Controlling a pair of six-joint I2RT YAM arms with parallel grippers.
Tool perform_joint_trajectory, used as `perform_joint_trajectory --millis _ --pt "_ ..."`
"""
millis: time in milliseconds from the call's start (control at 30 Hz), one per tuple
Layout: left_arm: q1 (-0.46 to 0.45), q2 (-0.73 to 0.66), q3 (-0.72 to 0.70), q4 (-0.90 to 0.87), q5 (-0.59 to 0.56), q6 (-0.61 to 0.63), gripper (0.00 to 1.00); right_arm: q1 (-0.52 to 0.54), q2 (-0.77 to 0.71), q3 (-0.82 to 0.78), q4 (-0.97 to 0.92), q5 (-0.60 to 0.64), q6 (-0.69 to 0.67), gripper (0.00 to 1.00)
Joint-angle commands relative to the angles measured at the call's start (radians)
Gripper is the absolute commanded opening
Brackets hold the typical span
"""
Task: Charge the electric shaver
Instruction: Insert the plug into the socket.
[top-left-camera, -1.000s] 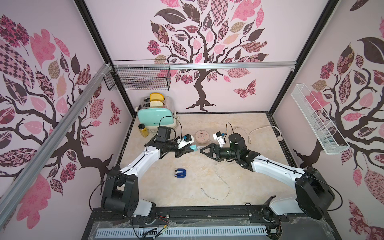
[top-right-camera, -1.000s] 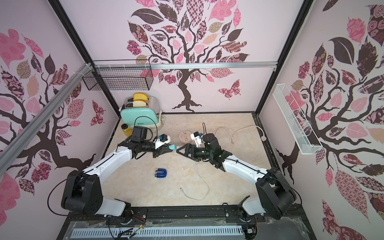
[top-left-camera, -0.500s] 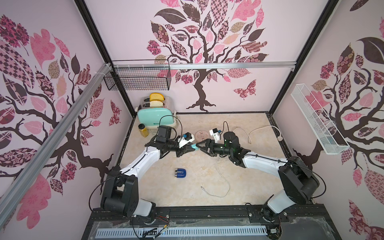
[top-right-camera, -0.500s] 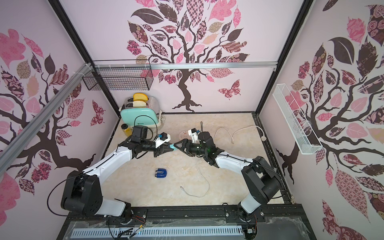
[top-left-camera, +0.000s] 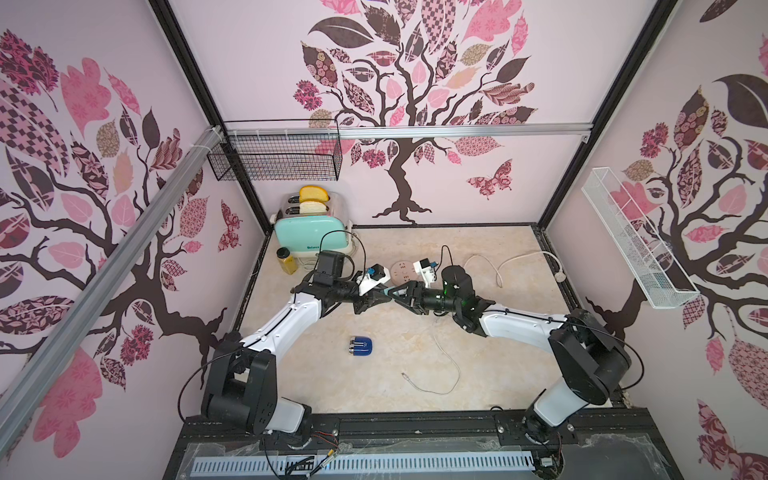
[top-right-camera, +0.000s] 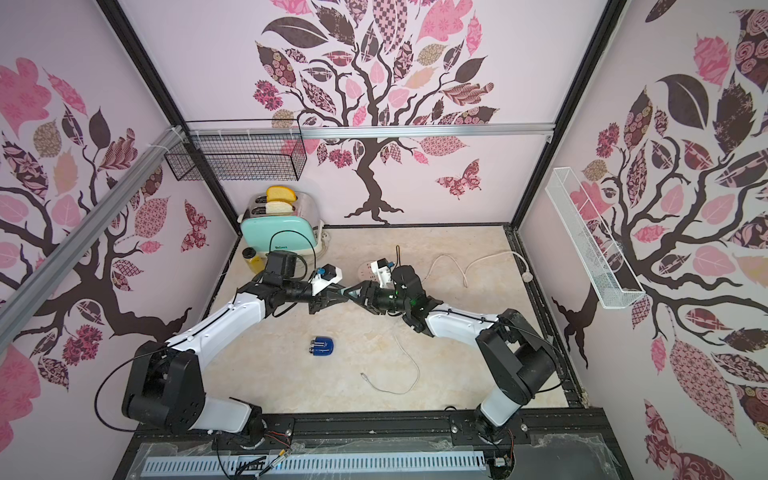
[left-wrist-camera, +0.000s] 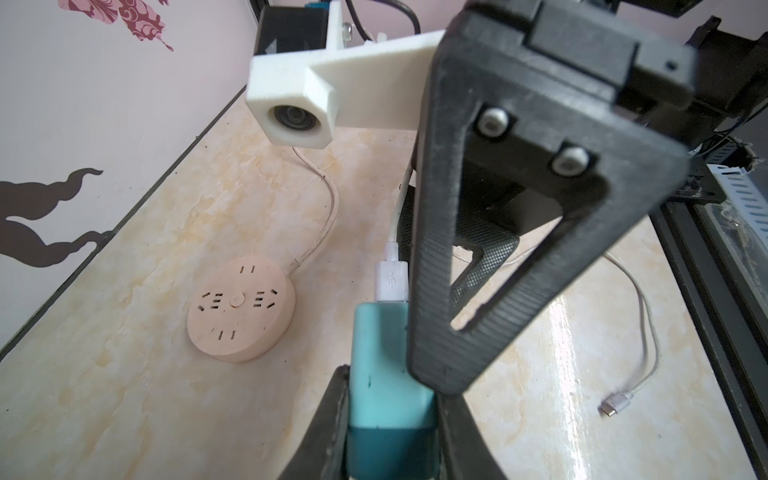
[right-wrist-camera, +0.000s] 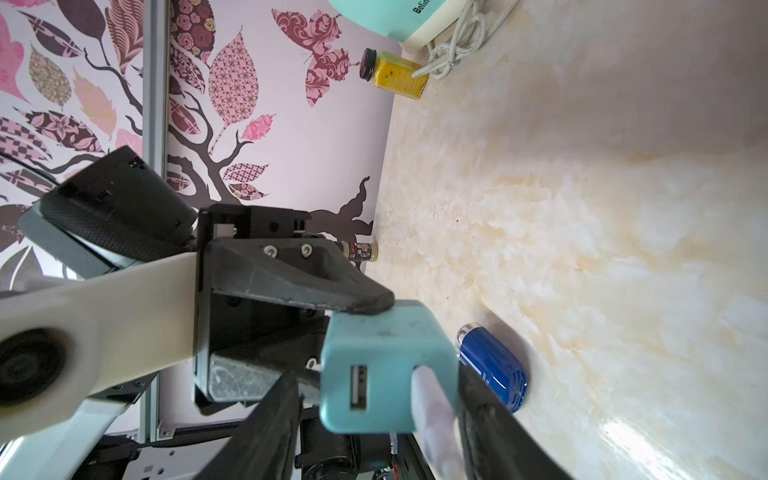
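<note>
- Electric shaver: lies on the tabletop, lower centre in both top views, below both grippers and well apart from them.
- Left gripper: pinching the mint-green adapter.
- Right gripper: fingers straddle the adapter's end; whether it grips cannot be told.

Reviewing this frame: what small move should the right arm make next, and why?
Probably close the right gripper on the mint adapter: its jaws straddle it without visibly clamping, while the left gripper grips its other end.

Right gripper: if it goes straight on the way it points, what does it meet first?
The white USB plug sticking out of the mint-green cube plug adapter, which the left gripper clamps; the right gripper straddles both, remaining depth unclear.
</note>
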Motion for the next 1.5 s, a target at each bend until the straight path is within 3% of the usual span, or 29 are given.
perform_joint_trajectory --millis 0,67,133,267,400,533,633,733,1033,1167,1267,1333,1467 --pt "-0.002 -0.005 -0.001 0.011 0.033 -0.002 0.0 0.003 0.005 0.039 0.036 0.01 -0.009 0.6" --pt "-0.001 -0.004 -0.001 0.007 0.05 0.001 0.0 0.002 0.014 0.049 0.04 0.01 -0.012 0.62" --pt "-0.001 -0.003 0.001 0.001 0.058 0.003 0.0 0.001 0.019 0.057 0.043 0.014 -0.017 0.69" --pt "0.007 -0.004 0.004 -0.016 0.066 0.014 0.0 -0.004 0.015 0.049 0.051 0.03 -0.021 0.7" --pt "0.016 -0.007 0.002 -0.021 0.073 0.017 0.0 -0.011 0.014 0.038 0.061 0.015 -0.02 0.63" --pt "0.019 -0.002 0.004 -0.021 0.07 0.016 0.0 -0.011 0.015 0.031 0.069 0.0 -0.018 0.5" --pt "0.021 -0.001 0.004 -0.018 0.069 0.015 0.0 -0.011 0.009 0.024 0.061 -0.004 -0.022 0.6" --pt "0.021 0.001 0.006 -0.018 0.076 0.013 0.0 -0.012 0.01 0.025 0.053 -0.004 -0.03 0.62" --pt "0.021 0.004 0.005 -0.02 0.073 0.014 0.0 -0.013 0.028 0.045 0.037 -0.025 -0.039 0.49" --pt "0.022 0.011 0.005 -0.017 0.076 0.009 0.01 -0.013 0.031 0.052 0.011 -0.025 -0.054 0.48" --pt "0.021 0.015 0.006 -0.019 0.077 0.01 0.03 -0.018 0.033 0.058 0.004 -0.023 -0.063 0.41" --pt "0.022 0.012 0.008 -0.027 0.071 0.016 0.1 -0.029 0.031 0.056 0.005 -0.024 -0.066 0.32" --pt "0.033 -0.015 -0.007 -0.045 0.051 0.027 0.41 -0.085 0.019 0.063 -0.049 -0.016 -0.122 0.16"
